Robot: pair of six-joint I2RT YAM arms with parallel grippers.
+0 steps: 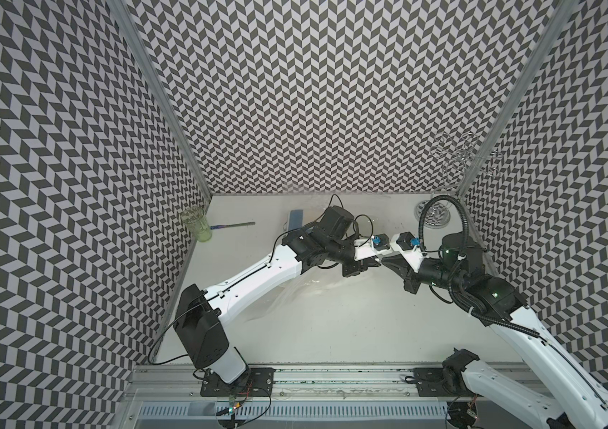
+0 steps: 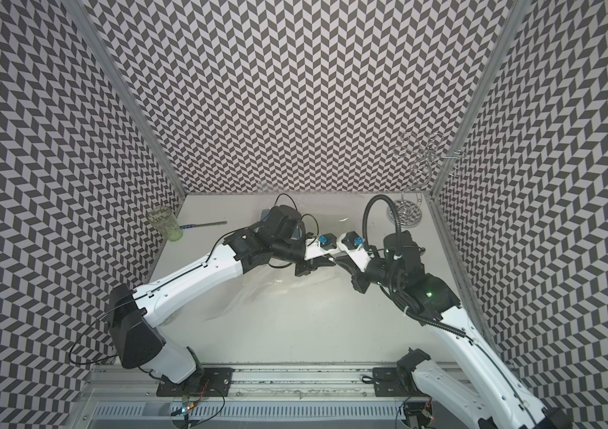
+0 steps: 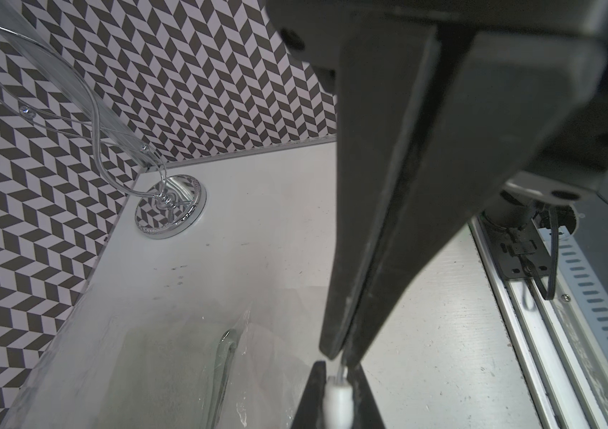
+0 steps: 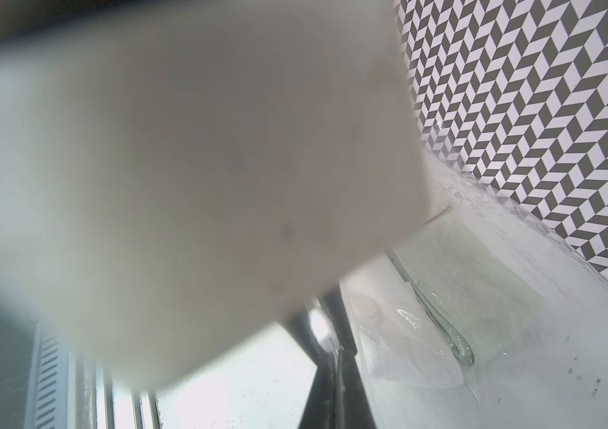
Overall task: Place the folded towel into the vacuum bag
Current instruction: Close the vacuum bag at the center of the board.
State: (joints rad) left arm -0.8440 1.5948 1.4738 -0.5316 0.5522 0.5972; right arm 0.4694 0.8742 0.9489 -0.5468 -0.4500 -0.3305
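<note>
This looks like a robot test cell in a lab. The walls (image 1: pixel 332 93) are covered with a printed black-and-white chevron pattern and joined by aluminium profiles (image 1: pixel 160 96). The left arm (image 1: pixel 257 271) and the right arm (image 1: pixel 540 345) are bolted to a metal rail (image 1: pixel 332 375) at the edge of a plain white table (image 1: pixel 332 327), with a slotted cable duct (image 1: pixel 332 410) in front

A glass (image 1: pixel 195 225) stands upright on the surface (image 1: pixel 350 327), close to the left wall. A thin tool (image 1: pixel 233 225) lies just beside it, its blue end toward the glass. In the far right corner stands a wire stand (image 1: pixel 454 163) on a round mirrored base (image 3: pixel 171 206). Chevron-patterned walls (image 1: pixel 332 93) enclose the surface, and a metal rail (image 1: pixel 339 375) runs along its near edge.
</note>
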